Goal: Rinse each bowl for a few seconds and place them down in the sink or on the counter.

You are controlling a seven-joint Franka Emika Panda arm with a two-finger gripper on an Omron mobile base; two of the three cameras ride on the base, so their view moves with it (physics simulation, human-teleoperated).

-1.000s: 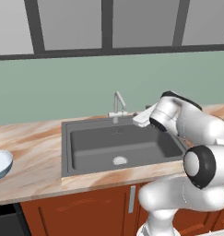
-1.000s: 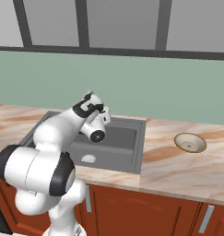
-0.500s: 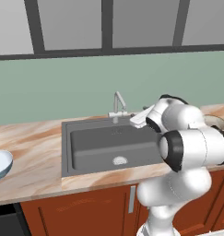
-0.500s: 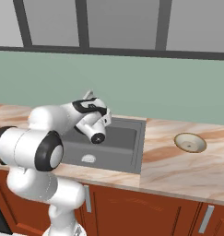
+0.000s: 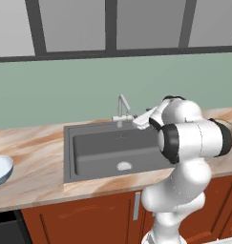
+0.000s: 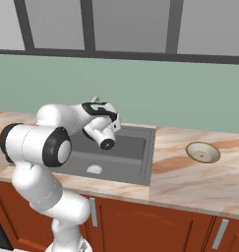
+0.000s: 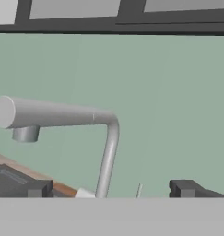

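Robot arm being held over a kitchen sink, hand at the tap, its two fingers spread wide apart with nothing between them.

The hand [image 7: 109, 189] is being pointed at the green back wall, just beside the slim silver tap [image 7: 62, 115], whose spout is being seen close up in the hand view. The dark grey sink [image 5: 108, 152] is being shown sunk into the marble table [image 6: 199, 179], with a round silver drain [image 5: 124, 166] at its bottom. The blue-white bowl [image 5: 0, 169] is sitting on the table well to the left of the sink. The tan bowl [image 6: 203, 152] is sitting on the table to the right of the sink, well apart from the hand.
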